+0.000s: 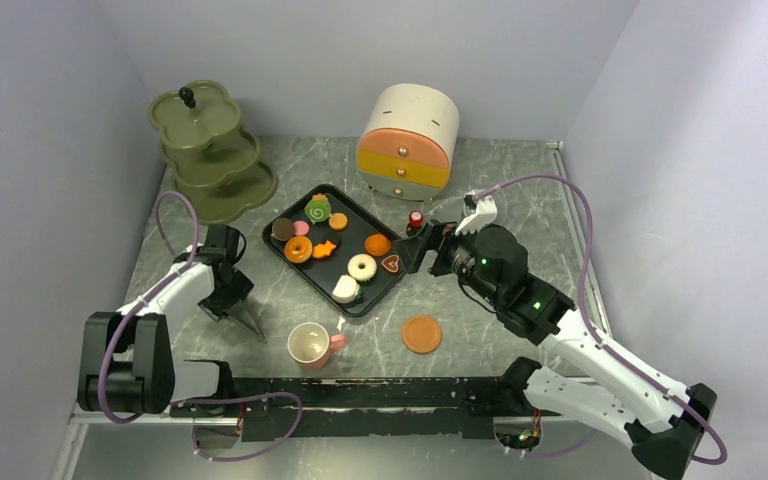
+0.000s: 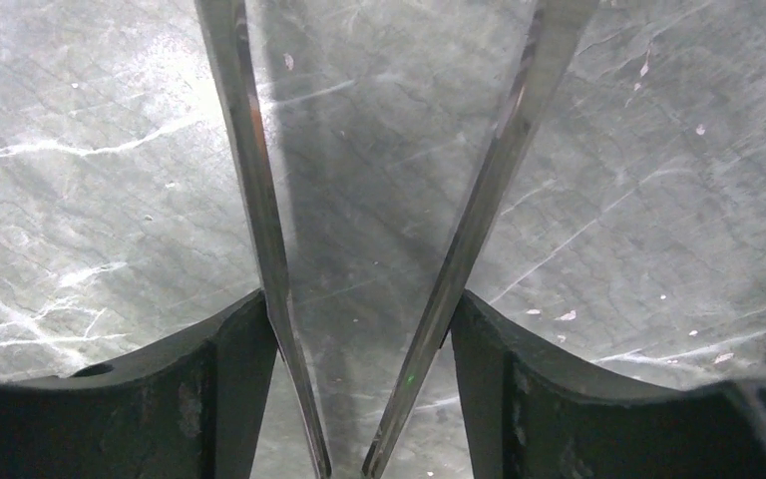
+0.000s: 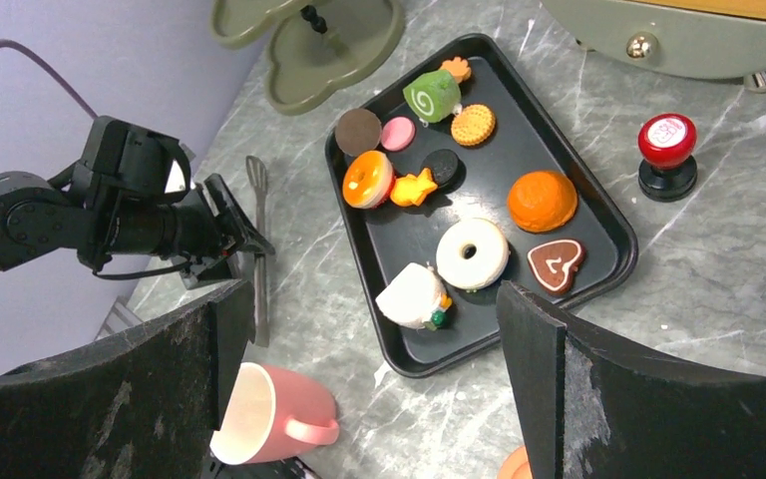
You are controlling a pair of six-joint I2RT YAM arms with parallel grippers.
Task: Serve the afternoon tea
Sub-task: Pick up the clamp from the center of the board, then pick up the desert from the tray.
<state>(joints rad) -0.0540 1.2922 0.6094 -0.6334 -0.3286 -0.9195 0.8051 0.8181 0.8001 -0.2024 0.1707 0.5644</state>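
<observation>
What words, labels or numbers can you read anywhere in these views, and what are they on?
No text can be read as it stands.
Red-topped knob: a pale label with print on it, too blurred to read.
Brown heart cookie: a white squiggle, not legible as a letter.
Nothing else shows any writing.

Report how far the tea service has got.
Done: pink cup and saucer are out on the table. In hand: left gripper holds tongs, nothing in them. Left: every pastry sits on the tray; the stand holds nothing.
</observation>
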